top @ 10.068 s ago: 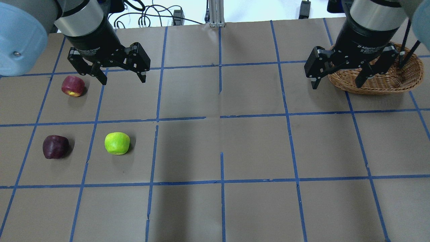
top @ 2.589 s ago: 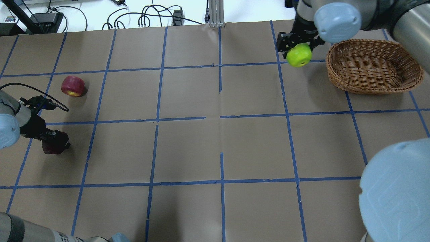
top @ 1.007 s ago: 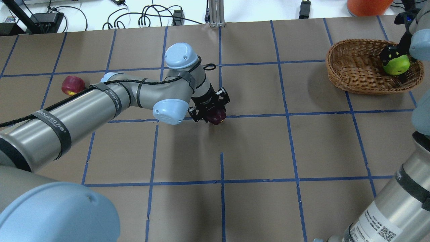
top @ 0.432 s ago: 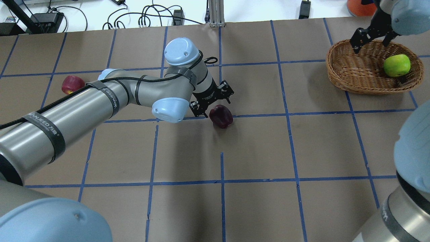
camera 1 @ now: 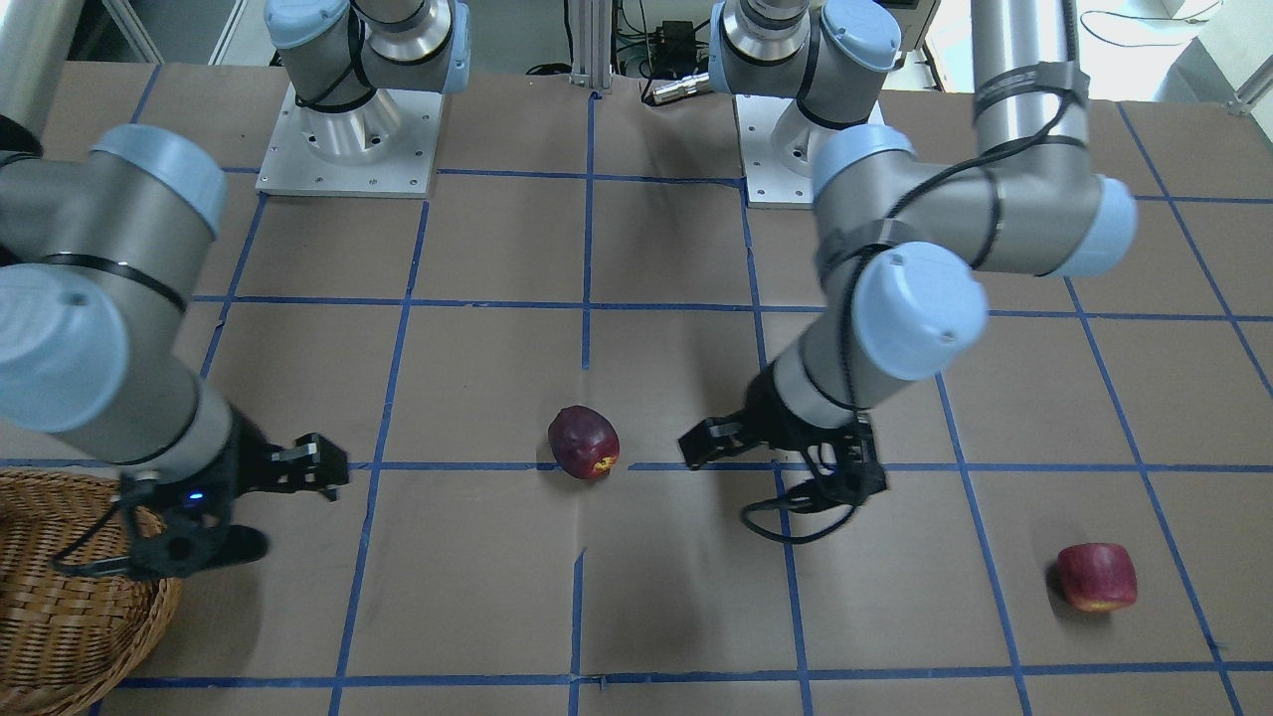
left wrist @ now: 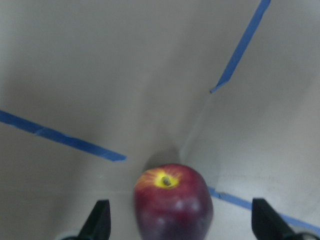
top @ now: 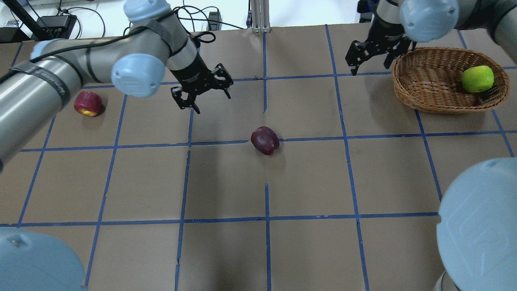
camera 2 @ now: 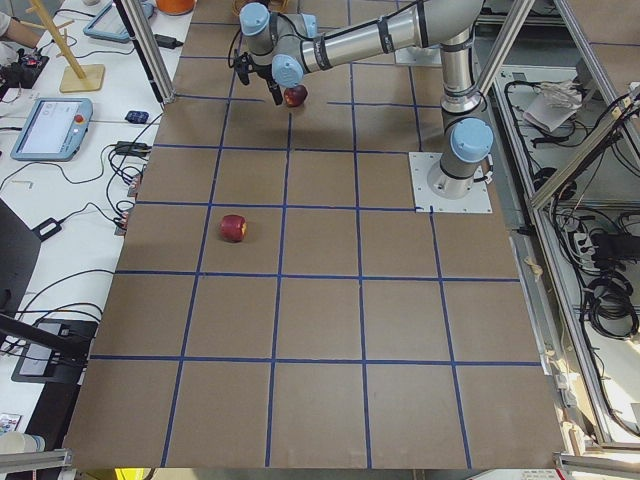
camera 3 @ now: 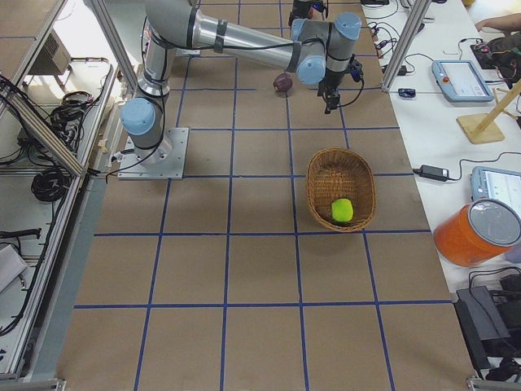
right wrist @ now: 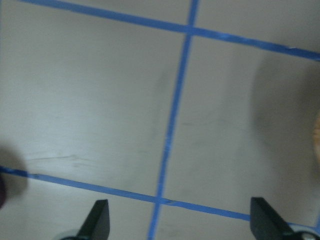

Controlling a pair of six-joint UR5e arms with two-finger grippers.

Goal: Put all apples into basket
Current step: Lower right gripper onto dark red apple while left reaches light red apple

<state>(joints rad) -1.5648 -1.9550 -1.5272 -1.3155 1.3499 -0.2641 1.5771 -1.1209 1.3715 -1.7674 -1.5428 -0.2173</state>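
The maroon apple (top: 265,140) lies on the table's middle; it also shows in the front view (camera 1: 584,443) and low between my left fingers in the left wrist view (left wrist: 172,207). The red apple (top: 87,103) lies at the far left. The yellow-green apple (top: 478,79) rests inside the wicker basket (top: 428,81) at the back right. My left gripper (top: 208,99) is open and empty, back-left of the maroon apple. My right gripper (top: 372,68) is open and empty, just left of the basket.
The table is brown paper with a blue tape grid (top: 266,218). Cables (top: 177,20) lie beyond the far edge. My right arm's elbow (top: 480,222) looms at the lower right. A tablet (camera 3: 461,80) and an orange tub (camera 3: 476,232) sit beside the table.
My left gripper has drawn back and left, away from the maroon apple it let go. My right gripper has moved left, out of the basket. The green apple stays in the basket.
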